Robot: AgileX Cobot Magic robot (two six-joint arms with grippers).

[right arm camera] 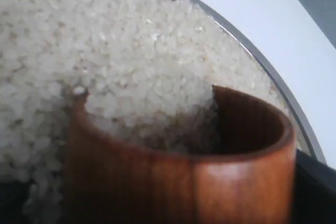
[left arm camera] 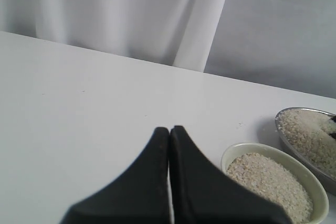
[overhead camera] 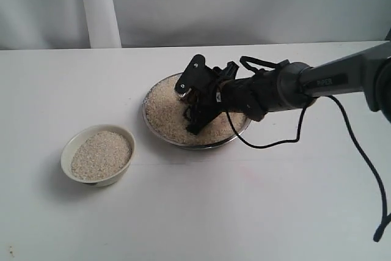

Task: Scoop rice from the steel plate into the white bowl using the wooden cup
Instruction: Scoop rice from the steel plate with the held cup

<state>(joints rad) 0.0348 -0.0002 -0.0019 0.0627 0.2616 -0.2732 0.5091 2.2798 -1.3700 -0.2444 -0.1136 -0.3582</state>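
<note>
**Scoop stage: cup tilted into the rice on the plate**

1. Right hand. The right hand [overhead camera: 188,99] is clenched on the small, rounded, reddish-brown wooden cup [right arm camera: 210,182], with one dark finger on each side of the whole cup. The arm reaches in low over the plate from the right. The cup lies tilted well over on its side, with its open mouth facing the heap. This attitude lets the lip cut into the grains rather than press down on them.

2. Cup contents. In the right wrist view, small off-white rice [right arm camera: 105,51] spills across the lower lip into the dark interior. The cup is judged partly filled, and the scoop is not yet complete.

3. Source vessel. The wide, shallow, shiny steel plate [overhead camera: 183,145] holds a broad bed of rice. The cup works near the middle of the plate, and the raised rim [right arm camera: 273,72] keeps pushed grains from running off.

4. Target vessel. The small, thick-rimmed, cream-white bowl [overhead camera: 68,151] stands on the white desk [overhead camera: 275,212], apart from the plate on its left and nearer the camera. It already holds rice close to its rim.

5. Left hand. The left hand [left arm camera: 169,135] is clenched on nothing, its fingers touching. It hangs above bare desk near the bowl, clear of the transfer path.

6. Next move (judgement). Level the cup before lifting it, or grains will spill.
</note>
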